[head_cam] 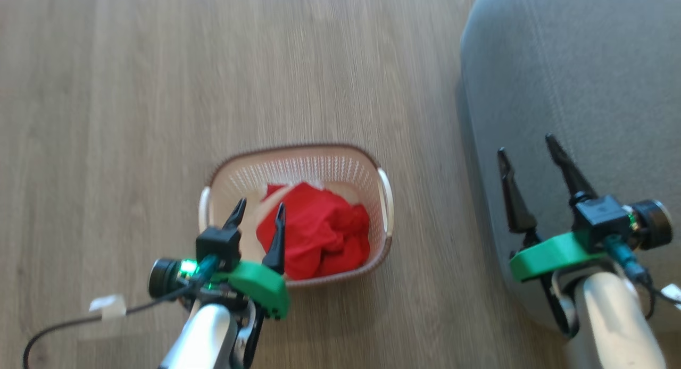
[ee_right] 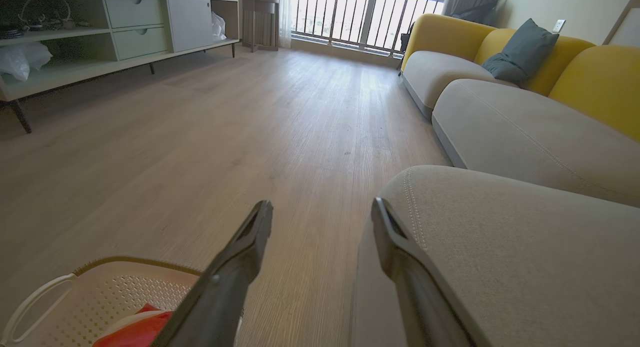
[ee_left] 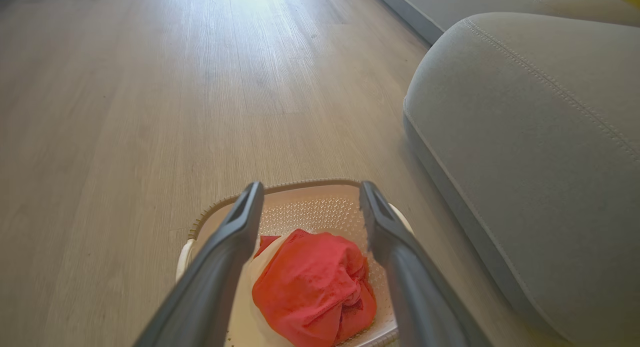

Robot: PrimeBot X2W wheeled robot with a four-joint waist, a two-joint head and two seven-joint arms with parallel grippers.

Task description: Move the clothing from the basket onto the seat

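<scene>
A cream basket (head_cam: 340, 164) with a brown rim and white handles stands on the wood floor, with bunched red clothing (head_cam: 319, 231) inside it. My left gripper (head_cam: 260, 208) hangs open above the basket's near left part, its fingers empty. In the left wrist view the clothing (ee_left: 312, 282) lies between and beyond the two fingers, inside the basket (ee_left: 310, 209). The grey seat (head_cam: 585, 82) fills the right side. Over its near edge my right gripper (head_cam: 528, 147) stands open and empty. The right wrist view has the seat (ee_right: 500, 247) at right and the basket (ee_right: 95, 297) at lower left.
Wood floor (head_cam: 159, 92) surrounds the basket. A black cable with a white tag (head_cam: 106, 305) trails at the lower left. Farther off, the right wrist view holds a low shelf unit (ee_right: 100, 32) on the left and yellow-backed sofa seats (ee_right: 525, 122) on the right.
</scene>
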